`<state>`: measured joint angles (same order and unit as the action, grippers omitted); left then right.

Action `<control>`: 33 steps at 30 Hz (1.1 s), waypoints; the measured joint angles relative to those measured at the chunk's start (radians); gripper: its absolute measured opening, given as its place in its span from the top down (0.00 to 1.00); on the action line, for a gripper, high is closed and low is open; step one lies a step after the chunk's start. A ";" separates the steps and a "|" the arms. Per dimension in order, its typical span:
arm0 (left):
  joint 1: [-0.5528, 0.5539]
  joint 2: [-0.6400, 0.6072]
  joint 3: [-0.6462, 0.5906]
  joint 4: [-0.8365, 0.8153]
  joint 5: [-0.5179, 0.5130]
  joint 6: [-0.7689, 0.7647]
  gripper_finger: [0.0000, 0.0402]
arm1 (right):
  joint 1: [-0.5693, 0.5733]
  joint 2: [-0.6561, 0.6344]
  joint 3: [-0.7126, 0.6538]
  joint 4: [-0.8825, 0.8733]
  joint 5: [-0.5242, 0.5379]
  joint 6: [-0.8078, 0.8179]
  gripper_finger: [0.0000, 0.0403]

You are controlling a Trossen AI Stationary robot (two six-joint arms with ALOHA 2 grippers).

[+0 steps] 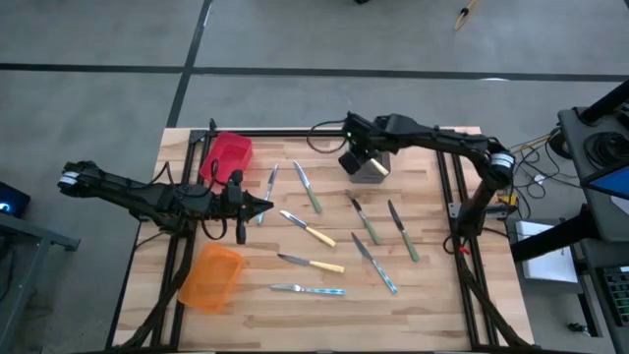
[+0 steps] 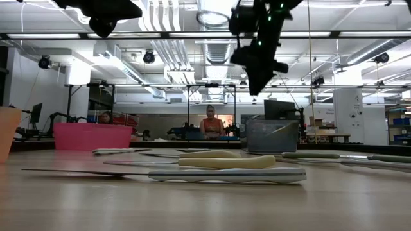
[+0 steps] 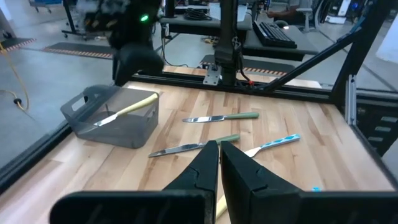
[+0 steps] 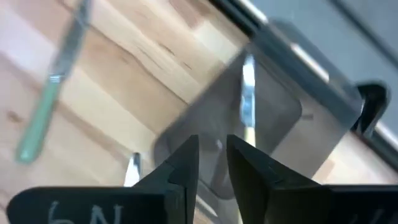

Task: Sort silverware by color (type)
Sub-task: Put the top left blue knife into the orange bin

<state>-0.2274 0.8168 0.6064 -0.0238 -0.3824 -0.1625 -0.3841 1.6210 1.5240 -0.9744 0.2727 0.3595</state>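
Observation:
Several slim knives with yellow (image 1: 313, 230), green (image 1: 367, 222) and light-blue (image 1: 380, 267) handles lie flat on the wooden table. One yellow-handled knife (image 3: 127, 109) rests slanted inside the grey bin (image 1: 372, 168), blade down (image 4: 248, 93). My right gripper (image 1: 352, 157) (image 4: 212, 152) hovers above that bin, fingers a little apart and empty. My left gripper (image 1: 259, 206) (image 3: 219, 149) is shut and empty. It points level toward the table's right, beside a blue-handled knife (image 1: 269, 182).
A red bin (image 1: 228, 155) stands at the far left of the table and an orange bin (image 1: 211, 277) at the near left. A dark frame rail (image 1: 295, 132) runs along the far edge. A person (image 2: 210, 122) sits in the room beyond the table.

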 joint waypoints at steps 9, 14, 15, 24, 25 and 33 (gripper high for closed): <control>0.000 0.011 0.000 0.000 0.000 -0.121 1.00 | 0.198 -0.169 -0.171 0.224 0.065 -0.066 0.84; 0.000 0.076 -0.003 0.000 0.000 -0.202 1.00 | 0.284 -0.280 -0.329 0.416 0.065 -0.094 0.84; 0.000 0.096 -0.005 -0.002 0.000 -0.222 1.00 | 0.297 -0.302 -0.360 0.456 0.065 -0.106 0.84; 0.001 0.302 0.004 -0.040 0.002 -0.456 1.00 | 0.347 -0.439 -0.587 0.751 0.061 -0.215 0.85; 0.002 0.321 0.010 -0.063 0.002 -0.487 1.00 | 0.347 -0.444 -0.601 0.769 0.061 -0.220 0.84; 0.049 0.439 0.103 -0.457 0.003 -0.716 1.00 | 0.347 -0.456 -0.615 0.794 0.061 -0.276 0.84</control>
<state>-0.1785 1.2559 0.7092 -0.4811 -0.3798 -0.8780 -0.0372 1.1648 0.9092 -0.1804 0.3334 0.0839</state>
